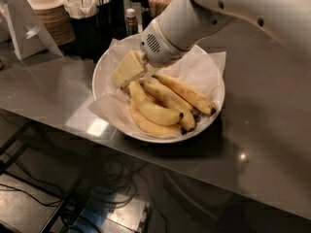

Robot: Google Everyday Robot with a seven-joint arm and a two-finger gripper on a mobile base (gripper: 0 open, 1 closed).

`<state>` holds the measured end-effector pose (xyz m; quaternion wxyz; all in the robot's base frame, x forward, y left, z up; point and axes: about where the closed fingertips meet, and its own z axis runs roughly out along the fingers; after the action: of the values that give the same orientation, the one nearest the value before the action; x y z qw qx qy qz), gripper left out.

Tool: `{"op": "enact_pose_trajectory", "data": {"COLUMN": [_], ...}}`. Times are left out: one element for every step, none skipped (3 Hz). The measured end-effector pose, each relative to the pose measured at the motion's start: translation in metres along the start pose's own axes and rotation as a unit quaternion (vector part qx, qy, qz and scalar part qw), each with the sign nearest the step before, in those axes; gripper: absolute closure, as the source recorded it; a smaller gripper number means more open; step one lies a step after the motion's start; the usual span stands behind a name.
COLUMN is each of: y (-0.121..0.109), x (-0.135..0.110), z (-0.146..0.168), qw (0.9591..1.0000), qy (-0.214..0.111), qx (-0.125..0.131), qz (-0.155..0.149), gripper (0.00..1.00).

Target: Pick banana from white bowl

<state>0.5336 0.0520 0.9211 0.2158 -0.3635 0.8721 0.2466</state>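
Observation:
The white bowl [104,62], wide, shallow and lined with crinkled white paper, stands on the grey counter. Several bananas lie in it. A plump yellow banana [151,108] lies near the front, with another yellow one [151,126] below it. A thinner orange-tinted banana [188,94] lies behind them. My gripper [128,70], cream-coloured at the end of the white arm [180,25], is low inside the bowl at its back left, right at the bananas' stem ends. The arm hides the stems and the back of the bowl.
Stacked cream and brown paper bowls [48,13], a dark holder with utensils [90,21], a small bottle [130,21] and a cup of sticks [160,1] stand behind the bowl. The counter's front edge runs across below the bowl, with cables on the floor [97,198].

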Motion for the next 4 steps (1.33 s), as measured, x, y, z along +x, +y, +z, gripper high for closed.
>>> {"op": "enact_pose_trajectory", "data": {"y": [0.004,0.005,0.000,-0.006], "x": [-0.002,-0.004,-0.002,0.003], "z": [0.007,0.014,0.023,0.026], "qw": [1.0000,0.9999,0.9996,0.9990], "qy": [0.003,0.005,0.007,0.006], "qx": [-0.001,0.003,0.015,0.024], "qz": [0.001,0.008,0.023,0.036], "gripper": [0.33,0.34,0.39,0.58]}}
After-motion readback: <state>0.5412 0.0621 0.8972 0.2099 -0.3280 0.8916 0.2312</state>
